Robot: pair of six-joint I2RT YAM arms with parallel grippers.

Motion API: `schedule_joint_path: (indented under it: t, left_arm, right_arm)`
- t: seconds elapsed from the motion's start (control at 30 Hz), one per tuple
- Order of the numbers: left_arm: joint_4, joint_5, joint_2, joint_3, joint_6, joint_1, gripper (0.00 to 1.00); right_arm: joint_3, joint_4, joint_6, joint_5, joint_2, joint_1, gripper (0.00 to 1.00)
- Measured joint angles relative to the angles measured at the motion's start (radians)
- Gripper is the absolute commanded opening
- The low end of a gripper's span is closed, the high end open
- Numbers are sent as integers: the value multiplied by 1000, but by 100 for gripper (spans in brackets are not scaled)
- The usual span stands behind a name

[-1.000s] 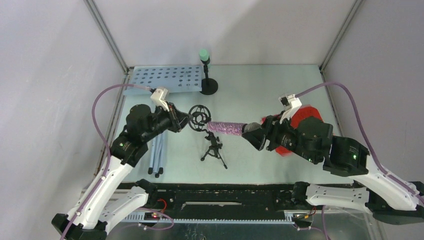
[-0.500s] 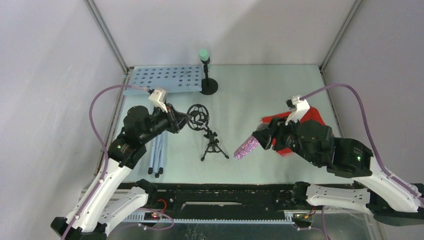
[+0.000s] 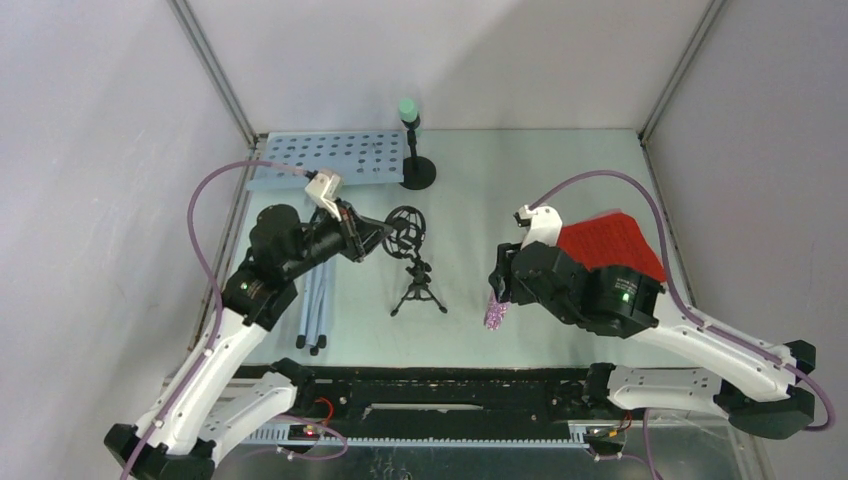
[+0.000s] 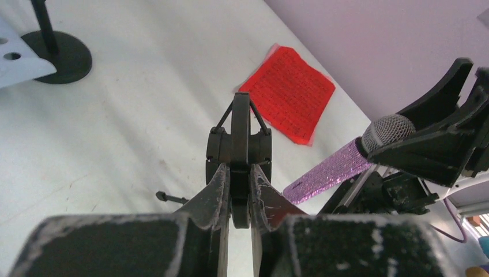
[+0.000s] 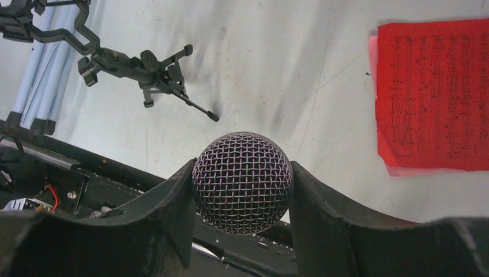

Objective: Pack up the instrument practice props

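The left end effector [image 4: 240,176] pinches the thin ring of the black wire microphone mount with small tripod legs [image 3: 414,270], near the middle of the pale bench [image 3: 500,190]; the right end effector [image 5: 242,167] clamps the mesh head of the glittery purple microphone [image 3: 495,313], its body hanging down; red and pink score sheets [image 3: 612,240] lie flat at the right; the pale blue perforated music desk [image 3: 330,155] lies far left, the mint microphone [image 3: 407,106] upright in a round-based black stand [image 3: 418,172] beside it; the folded blue-grey tripod [image 3: 315,300] lies by the left arm.
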Motion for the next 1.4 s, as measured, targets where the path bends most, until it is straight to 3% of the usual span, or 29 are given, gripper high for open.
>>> schedule_joint_path:
  t: [0.6,1.03,1.4]
  left_arm:
    - [273,79,322,156,-62,-47,0]
    - [555,96,639,339,-156,-82,0]
    - [703,143,927,503,-203,-91,0]
  right_arm:
    - [-112,6,63,-22,-66,-12,0]
    - [-124,4,93,-35,-86,-12,0]
    - [-138,-12,115,-35,-103,-12,0]
